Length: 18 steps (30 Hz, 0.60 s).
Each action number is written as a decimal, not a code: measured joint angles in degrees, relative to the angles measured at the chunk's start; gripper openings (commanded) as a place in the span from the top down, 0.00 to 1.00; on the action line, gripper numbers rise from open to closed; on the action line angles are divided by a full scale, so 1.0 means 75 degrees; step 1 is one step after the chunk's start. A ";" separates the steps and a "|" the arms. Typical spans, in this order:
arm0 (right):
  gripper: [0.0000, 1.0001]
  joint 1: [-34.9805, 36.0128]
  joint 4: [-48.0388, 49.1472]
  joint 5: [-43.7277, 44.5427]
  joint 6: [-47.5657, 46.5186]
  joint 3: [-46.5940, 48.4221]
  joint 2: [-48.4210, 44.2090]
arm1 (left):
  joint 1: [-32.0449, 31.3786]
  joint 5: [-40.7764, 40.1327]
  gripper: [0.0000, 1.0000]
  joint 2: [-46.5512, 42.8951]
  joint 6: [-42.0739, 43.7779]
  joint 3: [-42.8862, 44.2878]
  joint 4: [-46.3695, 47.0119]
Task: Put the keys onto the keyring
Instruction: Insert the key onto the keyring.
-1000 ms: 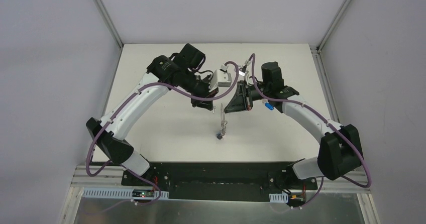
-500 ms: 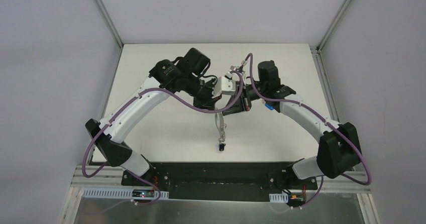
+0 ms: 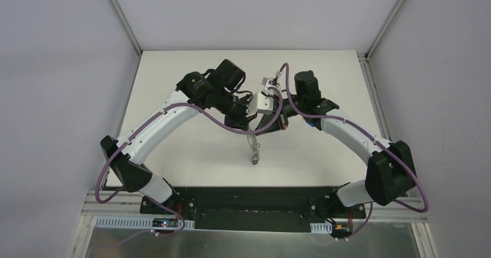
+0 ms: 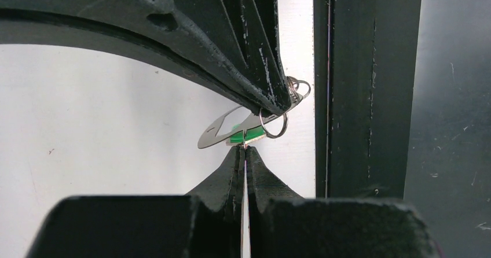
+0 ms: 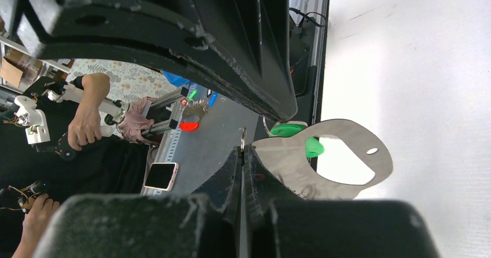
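Note:
Both grippers meet tip to tip above the middle of the white table. My left gripper (image 4: pixel 244 148) (image 3: pixel 251 121) is shut on the thin blade of the green-headed key (image 4: pixel 246 133). The right gripper (image 5: pixel 242 150) (image 3: pixel 262 124) is shut on a small metal ring (image 5: pixel 242 135) of the keyring. The keyring's pale grey oval loop (image 5: pixel 349 154) (image 4: pixel 215 133) lies right beside the key's green head (image 5: pixel 314 147). More small rings (image 4: pixel 274 125) sit at the right fingers' tips. The linked rings and black tag (image 3: pixel 253 161) hang down below the grippers.
The black base rail (image 3: pixel 249 203) runs along the table's near edge, with both arm bases on it. Grey walls close in the far and side edges. Beyond the table, the right wrist view shows people and a phone (image 5: pixel 161 175) on a metal bench.
The two grippers have closed in on each other, the right one moving left and the left one right. The hanging rings and tag shifted slightly with them.

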 measured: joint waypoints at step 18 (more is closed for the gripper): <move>1.00 0.0015 0.0003 0.0029 0.0026 0.0035 0.0149 | -0.0047 0.0009 1.00 -0.0187 0.0122 -0.0154 0.0055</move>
